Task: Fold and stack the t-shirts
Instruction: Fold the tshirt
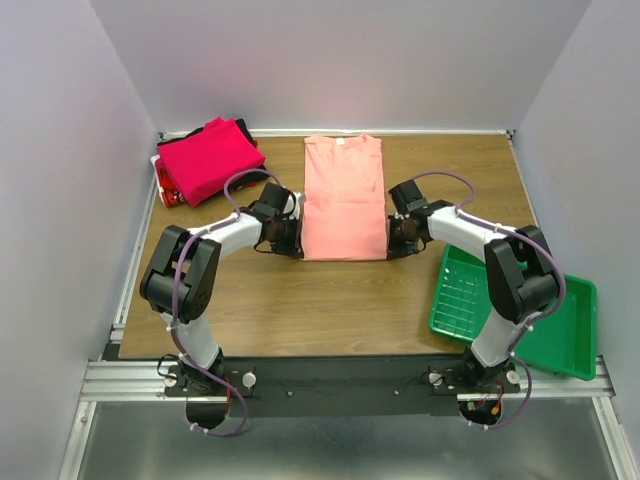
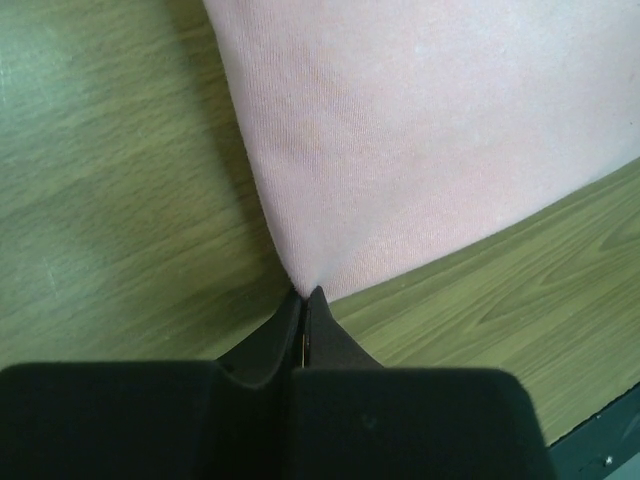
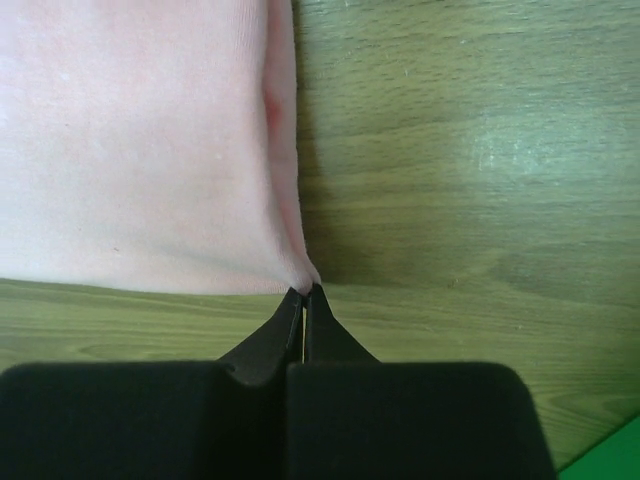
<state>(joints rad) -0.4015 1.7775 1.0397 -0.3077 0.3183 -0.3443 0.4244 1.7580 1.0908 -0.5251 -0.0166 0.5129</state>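
Note:
A salmon-pink t-shirt (image 1: 343,195) lies in the middle of the table as a long strip with its sides folded in, neck at the far end. My left gripper (image 1: 297,240) is shut on its near left corner (image 2: 305,272). My right gripper (image 1: 391,240) is shut on its near right corner (image 3: 303,272). Both corners sit low, at or just above the wood. A stack of folded t-shirts (image 1: 208,158), magenta on top with red and black edges showing, lies at the far left corner.
A green plastic tray (image 1: 555,330) stands at the near right, overhanging the table edge beside the right arm. White walls close in the table (image 1: 300,310) on three sides.

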